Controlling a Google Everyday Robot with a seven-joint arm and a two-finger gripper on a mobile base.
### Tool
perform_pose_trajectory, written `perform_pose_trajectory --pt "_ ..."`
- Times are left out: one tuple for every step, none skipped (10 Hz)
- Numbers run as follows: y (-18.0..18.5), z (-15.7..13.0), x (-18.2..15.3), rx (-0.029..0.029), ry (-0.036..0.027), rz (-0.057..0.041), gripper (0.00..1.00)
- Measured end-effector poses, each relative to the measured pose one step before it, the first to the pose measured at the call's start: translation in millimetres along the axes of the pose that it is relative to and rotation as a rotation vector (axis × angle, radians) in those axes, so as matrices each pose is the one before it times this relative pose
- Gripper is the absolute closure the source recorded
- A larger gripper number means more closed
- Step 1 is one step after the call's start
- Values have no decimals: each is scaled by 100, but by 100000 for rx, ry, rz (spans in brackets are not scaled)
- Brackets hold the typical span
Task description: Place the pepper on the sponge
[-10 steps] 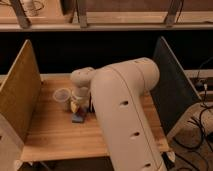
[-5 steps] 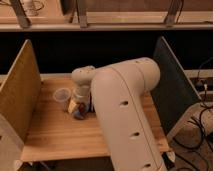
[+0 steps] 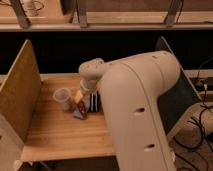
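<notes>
The white arm [image 3: 145,105] reaches over the wooden table [image 3: 55,135], its gripper [image 3: 81,100] raised between the cup [image 3: 62,96] and the black block [image 3: 94,102] — whether it grips anything, I cannot tell. Just beneath, the pepper [image 3: 82,108] slants across the sponge [image 3: 77,115], seemingly touching it. Since a second ago the wrist has edged toward the block; the sponge stays put.

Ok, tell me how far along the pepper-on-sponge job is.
Looks done: the gripper is up off the table, moving away from the sponge. Below: a reddish sliver, apparently the pepper, lies against the sponge's top. Left: confirming it rests there as the gripper lifts away.
</notes>
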Motion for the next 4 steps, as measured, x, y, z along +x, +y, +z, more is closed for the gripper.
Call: perform_pose_trajectory --pt "-1328 -1543 316 3607 -3918 4191 30" --pt "-1150 -1243 277 2866 -3471 4276 30" --pt "-1547 -1572 316 3549 -4689 5983 30" --pt "-1744 -1609 293 3240 -4874 6178 30"
